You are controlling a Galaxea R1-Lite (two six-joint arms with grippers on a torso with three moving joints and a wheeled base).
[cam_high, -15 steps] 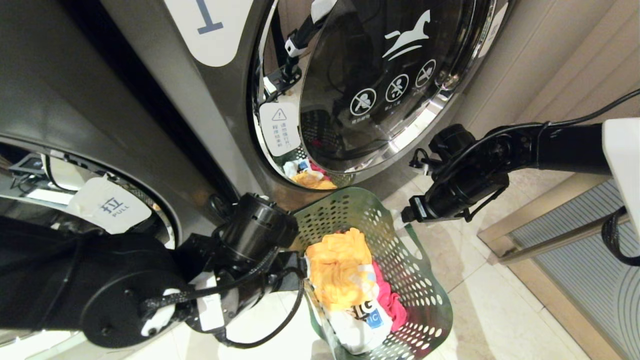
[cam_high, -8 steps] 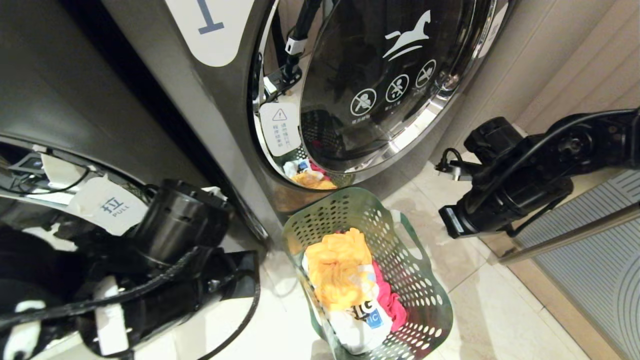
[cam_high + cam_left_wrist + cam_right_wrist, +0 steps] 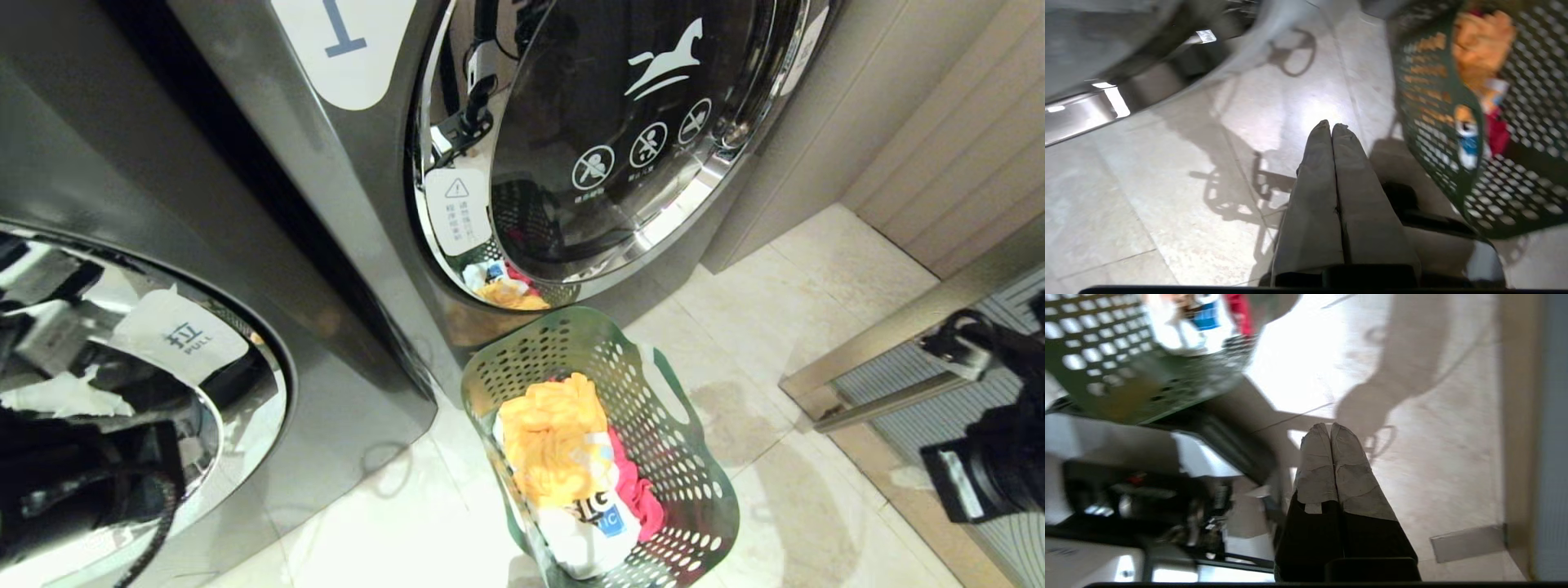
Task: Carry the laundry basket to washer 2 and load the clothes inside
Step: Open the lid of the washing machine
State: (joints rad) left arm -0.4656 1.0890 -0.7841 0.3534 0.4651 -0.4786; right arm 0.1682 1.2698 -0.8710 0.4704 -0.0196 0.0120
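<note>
While two dark grey front-load washers fill the upper head view, the one whose chrome-rimmed door (image 3: 620, 139) faces the basket carries a white label (image 3: 335, 45) that reads as a "1"; a second washer's door (image 3: 139, 392) shows at the robot's left, its number out of view. Below, on pale floor tiles (image 3: 784, 302), the laundry basket (image 3: 694, 490) stands just in front of that door, its long axis running from the machine back toward the robot. Inside lie the clothes (image 3: 555, 441): yellow on top, a white printed shirt and a magenta piece beneath.

Both arms are now well apart from the basket. The right gripper (image 3: 1331, 428), low at the robot's right beside a metal threshold strip (image 3: 890, 400), and the left gripper (image 3: 1331, 126), at the robot's left, are each pressed fully closed and hold nothing. The basket lies between them, neither arm clearly nearer.

A second ago both wrists flanked the basket's rim with fingers apart; since then they have swung outward and closed, leaving the basket where it stood. The door appears closed, so opening it is probably next.
</note>
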